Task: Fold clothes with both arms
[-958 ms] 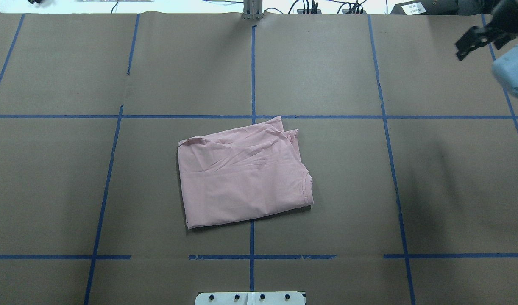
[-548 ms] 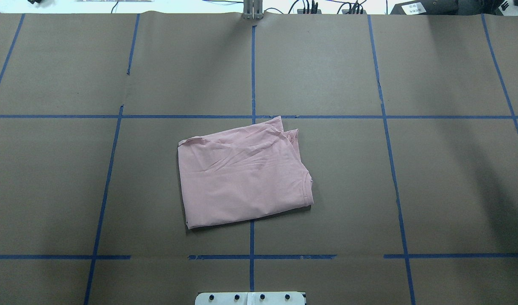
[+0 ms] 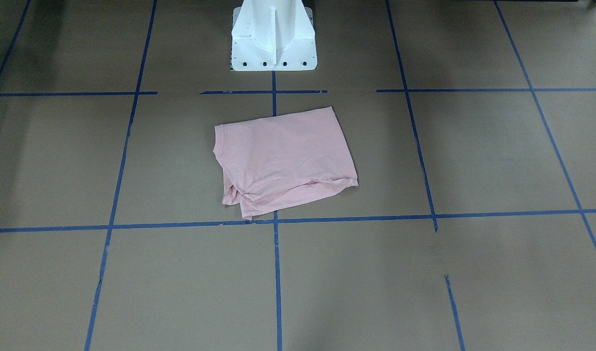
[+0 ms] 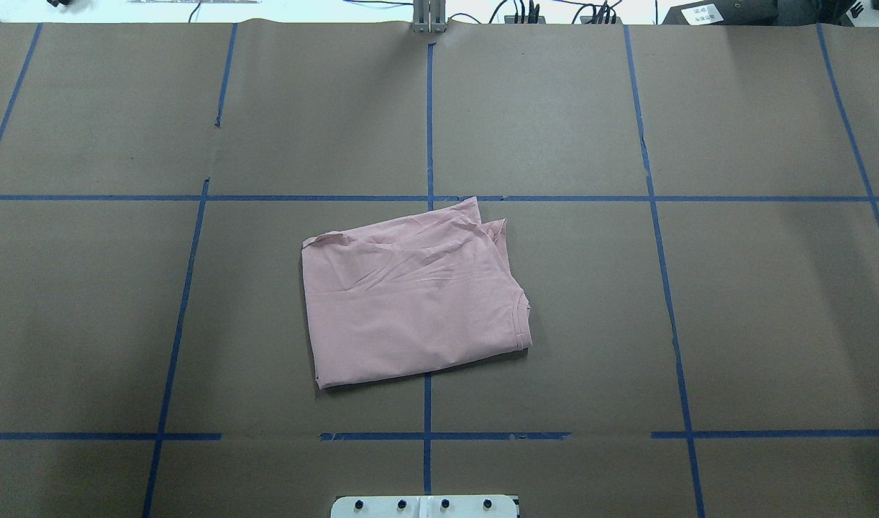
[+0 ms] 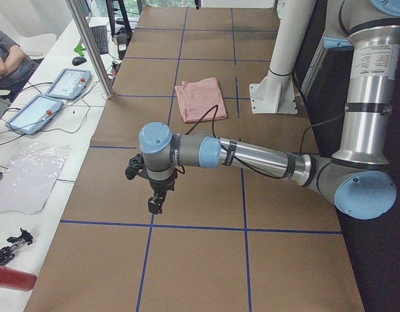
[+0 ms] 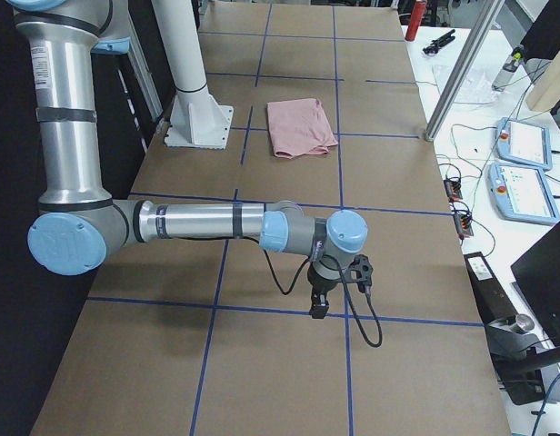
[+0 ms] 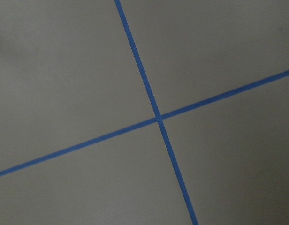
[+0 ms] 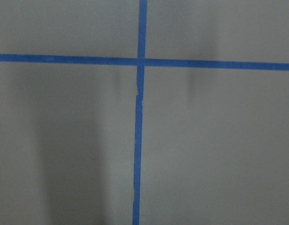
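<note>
T-shirt [image 4: 411, 302]: where?
— Folded at centre of table [image 4: 770, 324]; left gripper [image 5: 155, 204] and right gripper [image 6: 317, 305] hang well apart from it, finger state cannot be told.
— Risk?
— Ruffled far-edge layers could slip open if regrasped unevenly.

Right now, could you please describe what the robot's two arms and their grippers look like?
Both the left arm and right arm are silver tubes with grey joints, light-blue caps and black bands. A black cable loops off each wrist. The left gripper and right gripper are small and black.

The T-shirt [image 4: 411, 302] lies on the table [image 4: 734, 302] before the pedestal [image 3: 273, 39].
</note>
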Tool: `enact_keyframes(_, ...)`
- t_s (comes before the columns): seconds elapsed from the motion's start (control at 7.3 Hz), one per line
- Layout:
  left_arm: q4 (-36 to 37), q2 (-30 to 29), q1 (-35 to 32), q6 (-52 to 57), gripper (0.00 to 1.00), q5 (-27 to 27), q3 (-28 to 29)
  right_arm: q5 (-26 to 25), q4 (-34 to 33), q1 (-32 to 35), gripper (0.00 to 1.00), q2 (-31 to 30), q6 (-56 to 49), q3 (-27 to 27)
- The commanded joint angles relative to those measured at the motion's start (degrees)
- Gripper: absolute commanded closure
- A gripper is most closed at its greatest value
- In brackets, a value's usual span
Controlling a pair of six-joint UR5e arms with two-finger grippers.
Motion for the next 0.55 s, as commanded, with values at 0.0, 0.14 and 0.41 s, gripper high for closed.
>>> enact_keyframes(0.0, 0.07, 1.77, -0.05, -0.52, 0.0, -2.37, -0.14, 1.0, 0.1, 2.56, 0.0, -2.16, -0.17, 1.13)
enact_keyframes(0.14, 0.16, 1.25, 0.04, -0.52, 0.0, -1.49, 0.2, 0.82, 0.54, 2.57, 0.0, -3.04, -0.17, 2.0)
enact_keyframes(0.41, 0.16, 0.72, -0.05, -0.7, 0.0, 1.83, -0.05, -0.14, 3.34, 3.45, 0.0, -3.92, -0.61, 2.1)
